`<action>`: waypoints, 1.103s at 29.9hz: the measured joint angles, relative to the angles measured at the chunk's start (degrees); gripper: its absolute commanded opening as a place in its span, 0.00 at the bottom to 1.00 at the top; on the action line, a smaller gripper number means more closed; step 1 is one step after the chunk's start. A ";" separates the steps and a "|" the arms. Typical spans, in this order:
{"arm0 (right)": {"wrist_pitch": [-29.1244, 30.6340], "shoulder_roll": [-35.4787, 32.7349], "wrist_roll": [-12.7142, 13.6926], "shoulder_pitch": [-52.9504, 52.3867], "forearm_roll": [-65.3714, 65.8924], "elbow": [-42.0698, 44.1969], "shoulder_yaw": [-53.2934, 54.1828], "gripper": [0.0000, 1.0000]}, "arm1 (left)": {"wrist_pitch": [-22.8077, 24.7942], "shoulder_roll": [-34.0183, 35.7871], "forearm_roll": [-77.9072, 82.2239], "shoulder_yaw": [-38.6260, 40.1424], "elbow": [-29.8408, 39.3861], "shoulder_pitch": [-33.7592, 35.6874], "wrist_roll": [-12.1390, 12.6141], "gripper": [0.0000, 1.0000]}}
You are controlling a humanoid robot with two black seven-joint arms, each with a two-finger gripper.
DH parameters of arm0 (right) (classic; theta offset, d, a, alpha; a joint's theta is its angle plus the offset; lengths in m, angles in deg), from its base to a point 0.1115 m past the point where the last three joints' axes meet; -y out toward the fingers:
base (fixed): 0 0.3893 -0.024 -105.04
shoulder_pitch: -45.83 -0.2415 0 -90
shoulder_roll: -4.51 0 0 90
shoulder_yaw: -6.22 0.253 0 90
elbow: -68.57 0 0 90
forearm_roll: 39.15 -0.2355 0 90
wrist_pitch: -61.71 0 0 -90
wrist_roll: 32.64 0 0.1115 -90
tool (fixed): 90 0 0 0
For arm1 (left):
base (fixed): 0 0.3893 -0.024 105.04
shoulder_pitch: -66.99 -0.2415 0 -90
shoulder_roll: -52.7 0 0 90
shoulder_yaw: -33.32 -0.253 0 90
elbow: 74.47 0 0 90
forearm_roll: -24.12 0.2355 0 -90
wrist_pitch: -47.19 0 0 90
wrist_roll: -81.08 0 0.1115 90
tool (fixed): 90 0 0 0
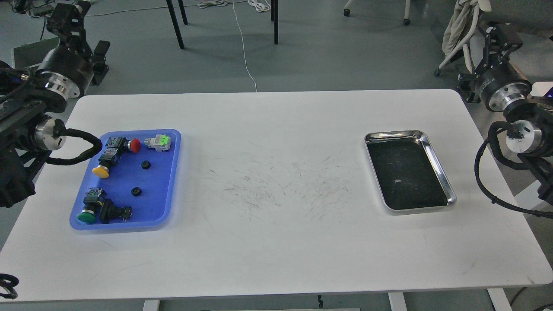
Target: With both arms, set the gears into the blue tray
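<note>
The blue tray [166, 185] lies on the left side of the white table. Two small black gears rest inside it, one [146, 164] near the middle and one [136, 191] lower down. My left gripper [69, 15] is raised beyond the table's far left corner, well away from the tray. My right gripper [501, 36] is up past the far right corner. Both are dark and seen from the side, with their fingers open. Neither holds anything that I can see.
Several push-button switches lie in the blue tray: red [134, 145], yellow [101, 171], green [87, 216], a black one [113, 212] and a grey-green part [158, 142]. A steel tray [440, 170] with black lining sits at the right. A green crate [26, 52] stands on the floor.
</note>
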 measured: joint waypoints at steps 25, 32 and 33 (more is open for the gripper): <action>3.36 -0.33 4.16 0.50 -10.38 -0.27 3.29 0.99 | 7.55 1.14 -9.08 8.91 -0.90 -4.01 7.23 0.98; 3.26 -0.34 4.17 1.11 -12.49 -0.13 4.38 0.99 | 8.02 -0.28 -9.41 9.59 -1.74 -4.12 6.81 0.99; 3.15 -0.34 4.17 1.23 -12.52 -0.12 4.39 0.99 | 8.04 -0.31 -9.41 9.42 -1.88 -4.12 6.78 0.99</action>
